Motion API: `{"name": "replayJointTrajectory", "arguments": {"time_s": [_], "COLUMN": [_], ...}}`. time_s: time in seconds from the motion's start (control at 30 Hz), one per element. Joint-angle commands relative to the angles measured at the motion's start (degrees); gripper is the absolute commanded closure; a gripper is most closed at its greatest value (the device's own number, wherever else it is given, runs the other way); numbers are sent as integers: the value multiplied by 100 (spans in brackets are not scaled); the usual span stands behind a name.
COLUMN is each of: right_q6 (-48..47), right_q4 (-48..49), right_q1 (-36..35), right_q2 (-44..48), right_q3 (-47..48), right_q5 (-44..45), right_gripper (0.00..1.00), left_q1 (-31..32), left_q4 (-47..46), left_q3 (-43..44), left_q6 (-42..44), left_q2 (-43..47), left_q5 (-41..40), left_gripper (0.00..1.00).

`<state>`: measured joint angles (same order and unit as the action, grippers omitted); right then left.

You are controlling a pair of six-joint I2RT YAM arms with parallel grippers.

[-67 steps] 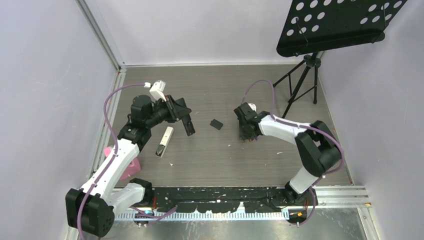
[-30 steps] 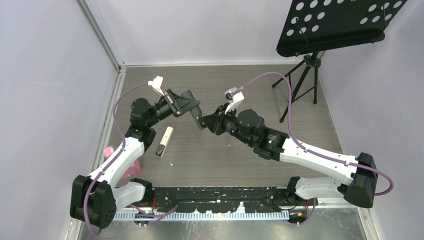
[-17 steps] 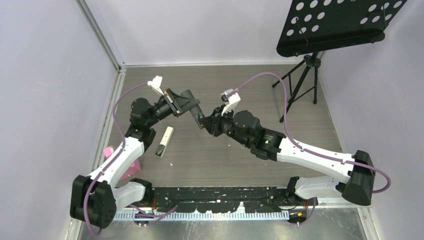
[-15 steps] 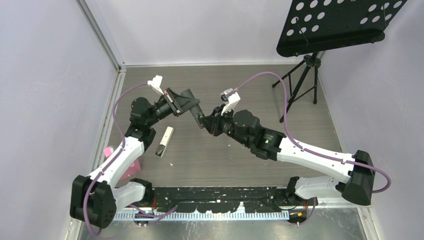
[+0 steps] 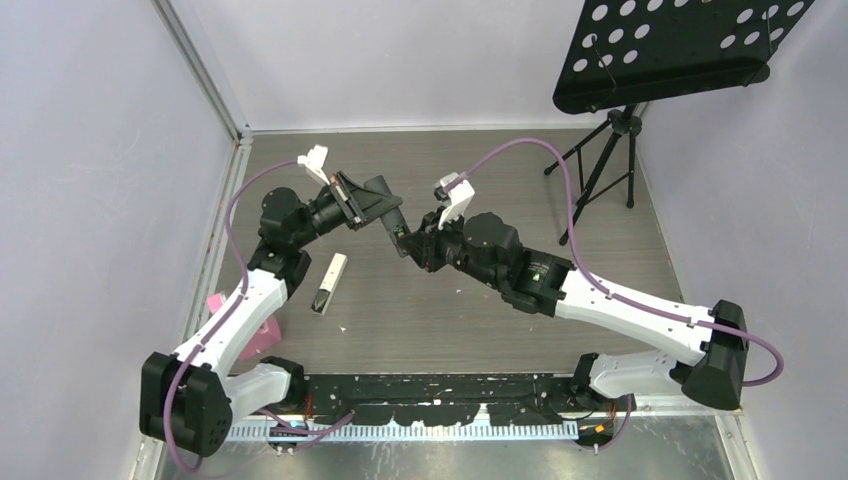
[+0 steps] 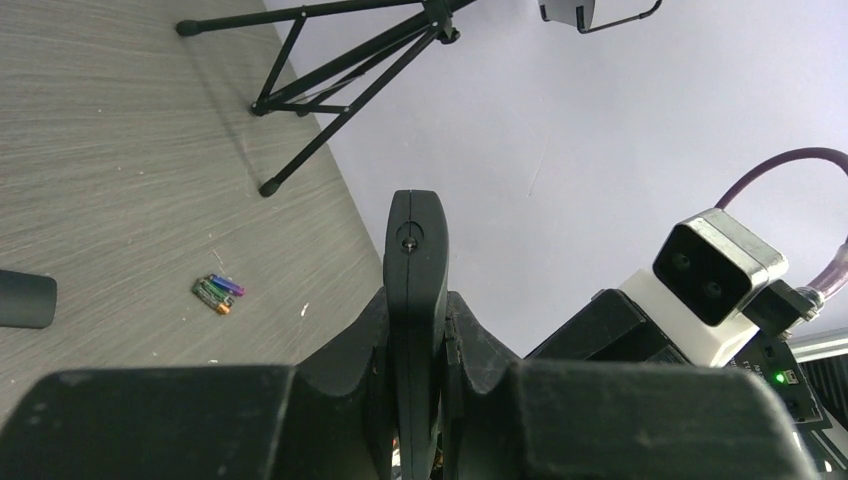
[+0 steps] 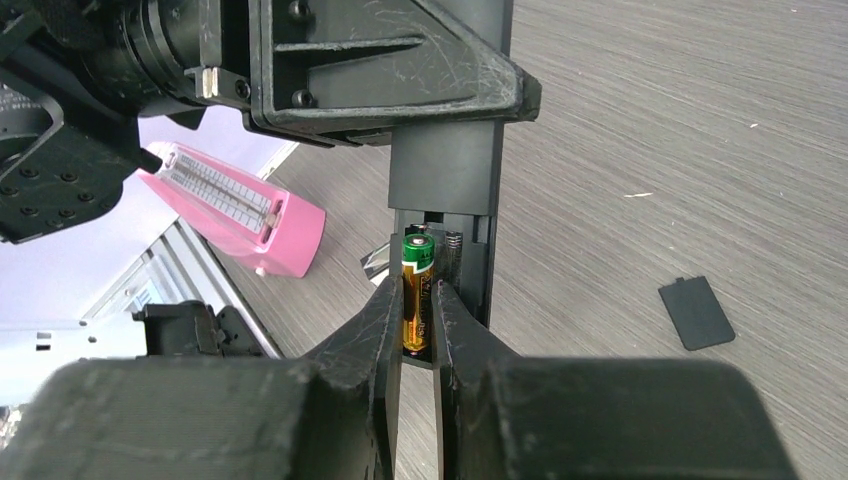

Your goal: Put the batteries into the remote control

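One glossy gold-green cylindrical battery (image 7: 417,262) pinched in right gripper (image 7: 418,300), centre frame, at open bay of slim matte-black remote (image 7: 445,170); left gripper (image 6: 415,330) clamped on remote; spare cells (image 6: 218,293) under right arm on woodgrain table (image 6: 120,150).

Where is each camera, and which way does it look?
Top external: above and behind, looking down at the table; left arm and right arm show.
Left wrist: on the left gripper, looking along its jaws shut on the remote.
Right wrist: on the right gripper, looking along jaws pinching a battery.
Shared: both wrist views show the remote.
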<state>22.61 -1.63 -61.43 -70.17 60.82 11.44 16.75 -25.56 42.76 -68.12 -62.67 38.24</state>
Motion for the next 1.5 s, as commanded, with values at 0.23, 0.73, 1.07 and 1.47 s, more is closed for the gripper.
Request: {"name": "replayJointTrajectory", "arguments": {"time_s": [0.23, 0.73, 1.07, 1.47], "right_q6": [-238, -84, -64, -2], "right_q4": [-1150, -1360, -1225, -1224], "right_q1": [-71, -71, -71, -68], "right_q2": [-348, -448, -546, -448], "right_q3": [286, 315, 597, 771], "right_q5": [-537, -64, 268, 409], "right_gripper": [88, 77, 67, 58], "left_q1": [-20, -23, -23, -23], "left_q4": [-379, -344, -342, -343], "left_q3": [634, 745, 566, 540], "left_q6": [-212, -335, -416, -308], "left_q2": [83, 112, 14, 27], "left_q5": [29, 230, 385, 499], "left_gripper": [100, 100, 100, 100]}}
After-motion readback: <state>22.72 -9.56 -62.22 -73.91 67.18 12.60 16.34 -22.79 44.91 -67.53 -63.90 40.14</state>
